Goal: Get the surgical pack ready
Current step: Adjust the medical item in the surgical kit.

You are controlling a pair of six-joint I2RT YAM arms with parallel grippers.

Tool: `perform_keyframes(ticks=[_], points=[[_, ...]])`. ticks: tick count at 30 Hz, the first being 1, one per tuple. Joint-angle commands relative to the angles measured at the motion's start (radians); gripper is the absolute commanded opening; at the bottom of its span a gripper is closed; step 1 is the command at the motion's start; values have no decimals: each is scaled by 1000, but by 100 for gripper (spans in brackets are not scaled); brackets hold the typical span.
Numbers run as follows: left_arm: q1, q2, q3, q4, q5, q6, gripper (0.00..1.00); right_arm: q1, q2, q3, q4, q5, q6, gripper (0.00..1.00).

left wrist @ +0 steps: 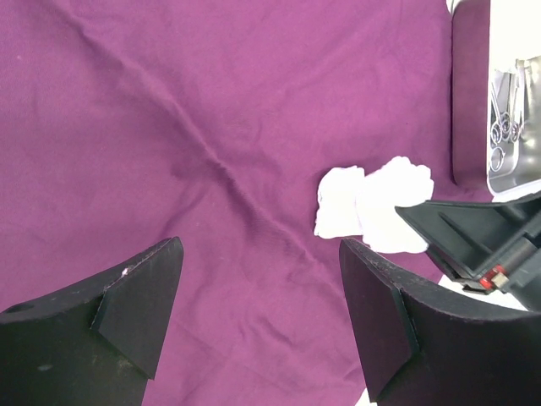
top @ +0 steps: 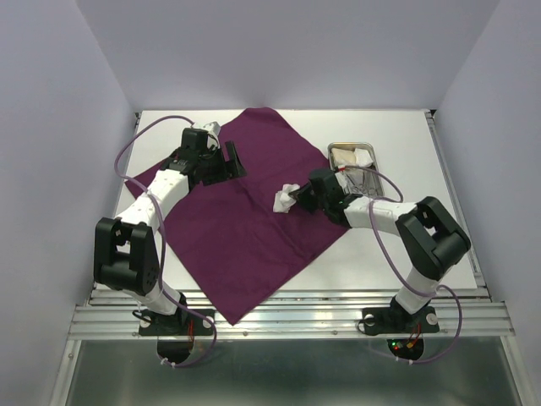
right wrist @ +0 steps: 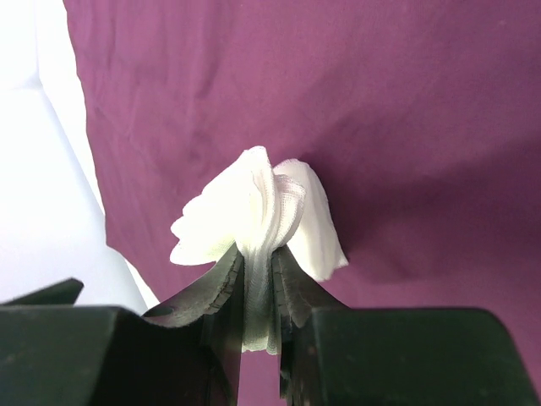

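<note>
Top external: tray beside cloth

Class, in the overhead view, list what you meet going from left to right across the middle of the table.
left gripper → gauze wad → right gripper pinching it → steel tray

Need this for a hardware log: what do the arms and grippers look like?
The left arm and right arm have black joints, white links and looping purple cables. The left gripper and right gripper are black with wedge-shaped fingers.
</note>
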Motion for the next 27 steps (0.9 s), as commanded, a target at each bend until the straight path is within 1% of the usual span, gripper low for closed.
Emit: perform_keyframes(ticks=[1, 8, 18, 27], points=[[5, -56, 8, 1, -3, 25, 86, 12, 34, 50, 87, 45, 77, 1], [4, -62, -2, 1, -6, 33, 86, 12, 70, 67, 88, 43, 112, 1], [7, -68, -15, 2, -8, 39, 86, 21, 125, 69, 111, -23, 160, 1], [9, -74, -19, 1, -12, 44, 86, 30, 142, 64, 157, -43, 189, 1]])
